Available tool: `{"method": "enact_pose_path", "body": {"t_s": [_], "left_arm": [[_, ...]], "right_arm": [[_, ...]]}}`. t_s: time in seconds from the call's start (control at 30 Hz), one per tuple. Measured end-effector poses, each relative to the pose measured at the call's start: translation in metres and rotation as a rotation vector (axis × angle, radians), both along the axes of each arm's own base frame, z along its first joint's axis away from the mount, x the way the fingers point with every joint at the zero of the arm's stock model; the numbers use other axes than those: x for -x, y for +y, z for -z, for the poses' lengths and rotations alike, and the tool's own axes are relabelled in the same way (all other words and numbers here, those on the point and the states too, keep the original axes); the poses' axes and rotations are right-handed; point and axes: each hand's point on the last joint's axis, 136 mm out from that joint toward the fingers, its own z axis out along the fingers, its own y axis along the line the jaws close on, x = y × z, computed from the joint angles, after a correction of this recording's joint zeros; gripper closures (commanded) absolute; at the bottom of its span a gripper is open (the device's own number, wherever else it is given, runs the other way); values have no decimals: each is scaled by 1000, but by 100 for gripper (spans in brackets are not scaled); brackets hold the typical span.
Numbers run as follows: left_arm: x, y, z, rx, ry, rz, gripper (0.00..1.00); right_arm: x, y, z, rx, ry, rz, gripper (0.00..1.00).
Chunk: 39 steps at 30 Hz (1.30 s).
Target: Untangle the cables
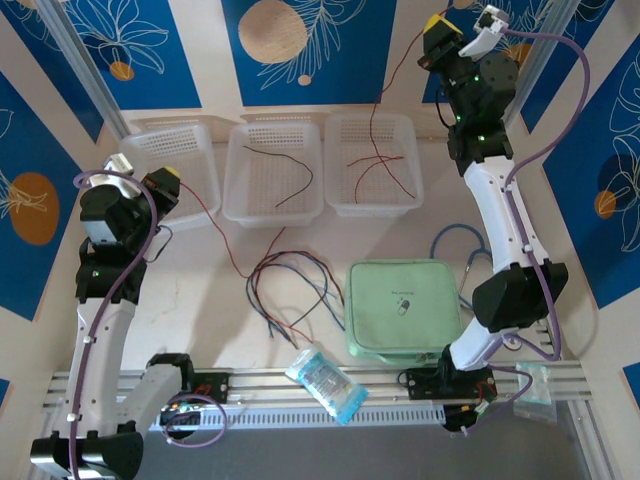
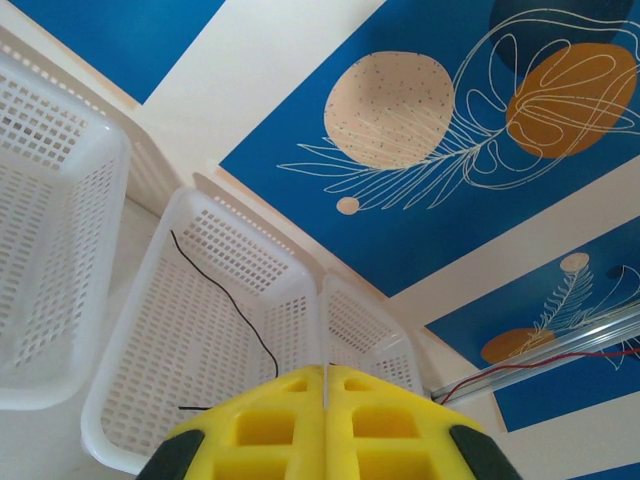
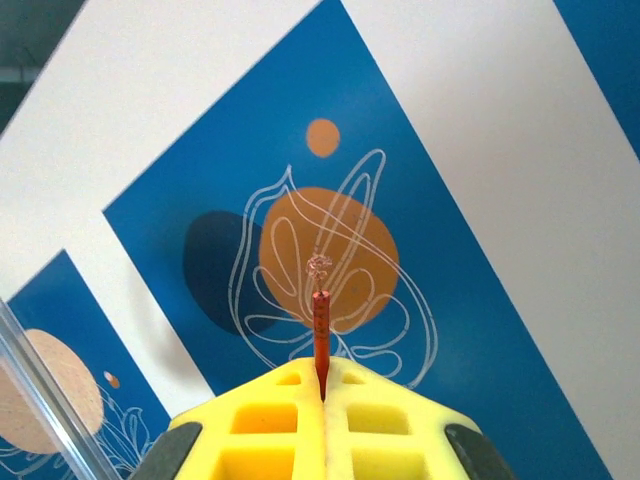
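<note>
Left fingers [image 2: 270, 425]: pressed together left of the middle basket [image 1: 272, 216], seemingly pinching a red strand [image 1: 205, 218] that runs to the tangle [image 1: 290, 295].
Tangle: cables [image 1: 300, 270] looped on the bench [image 1: 200, 300] in front of that basket.
Right fingers [image 3: 390, 415]: clamped on a red cable end [image 3: 320, 325], high, right of the basket.
Handling: feather-light, limp, snag-prone; best gripped near free ends, I'd say.

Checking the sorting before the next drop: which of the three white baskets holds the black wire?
The middle basket: a single black wire curls inside, while the right basket holds red wires.
</note>
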Motion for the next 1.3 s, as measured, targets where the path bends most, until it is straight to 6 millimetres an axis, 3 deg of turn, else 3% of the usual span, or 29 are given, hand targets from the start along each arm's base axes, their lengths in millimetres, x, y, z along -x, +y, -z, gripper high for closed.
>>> {"method": "enact_pose_path", "body": {"t_s": [0.23, 0.37, 0.5, 0.6, 0.93, 1.3], "left_arm": [[2, -1, 0, 1, -1, 3, 100], [2, -1, 2, 2, 3, 7, 100], [2, -1, 3, 2, 5, 8, 100], [3, -1, 3, 3, 4, 8, 100], [6, -3, 6, 17, 17, 13, 100], [4, -4, 9, 19, 28, 24, 100]], "right_arm": [[-3, 1, -12, -16, -27, -14, 100], [-15, 0, 0, -31, -1, -22, 100], [-38, -1, 27, -47, 61, -29, 100], [-54, 1, 70, -45, 146, -28, 100], [-93, 21, 254, 121, 517, 52, 100], [-103, 36, 378, 481, 818, 177, 100]]}}
